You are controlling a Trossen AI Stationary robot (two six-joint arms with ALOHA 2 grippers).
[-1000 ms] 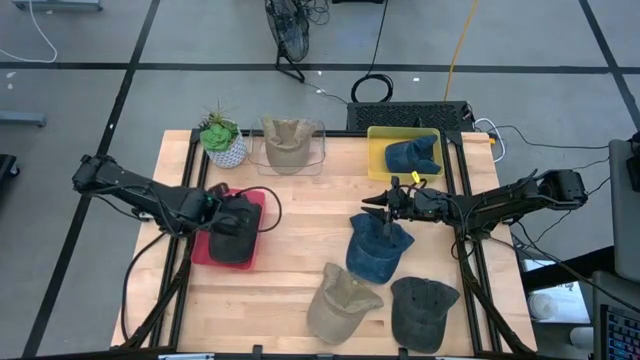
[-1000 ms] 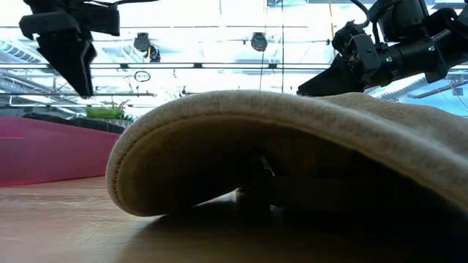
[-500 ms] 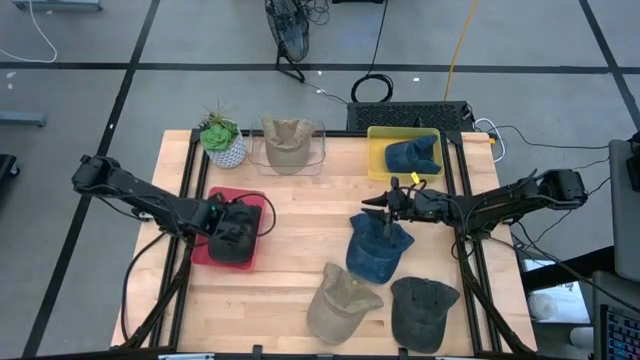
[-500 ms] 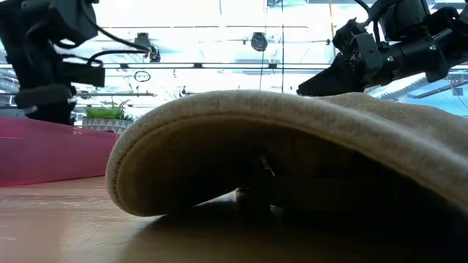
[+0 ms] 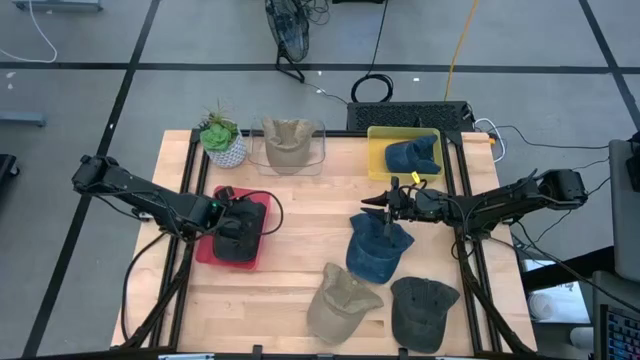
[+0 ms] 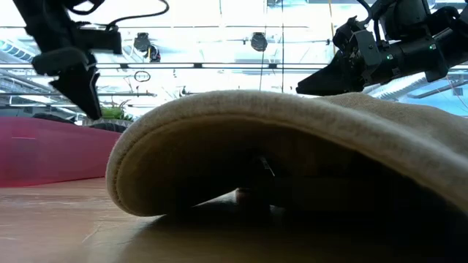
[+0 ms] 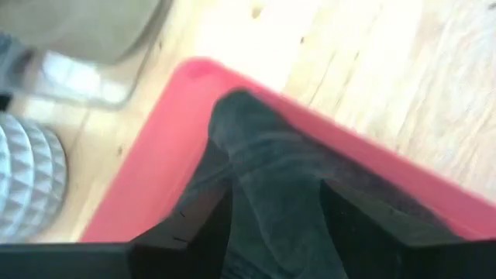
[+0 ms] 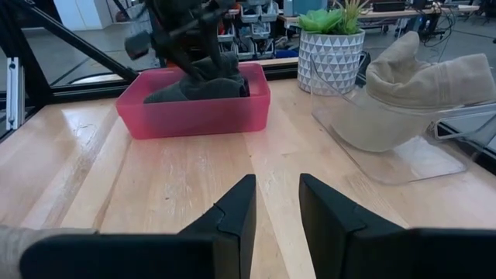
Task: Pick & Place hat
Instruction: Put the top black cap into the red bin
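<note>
Left gripper (image 5: 232,222) sits over the dark hat (image 5: 238,236) in the red tray (image 5: 206,249). Right gripper (image 5: 380,204) hovers at the blue cap (image 5: 376,252) mid-table; tan cap (image 5: 339,303) and grey cap (image 5: 421,311) lie near the front edge.

I work in a robotics lab or workshop. My light wooden tabletop (image 5: 300,210) sits on a black metal frame over a grey concrete floor marked with dark tape lines (image 5: 130,70). Loose black cables (image 5: 375,85) trail beyond its far edge, and cluttered equipment benches (image 8: 256,12) fill the room behind.
</note>
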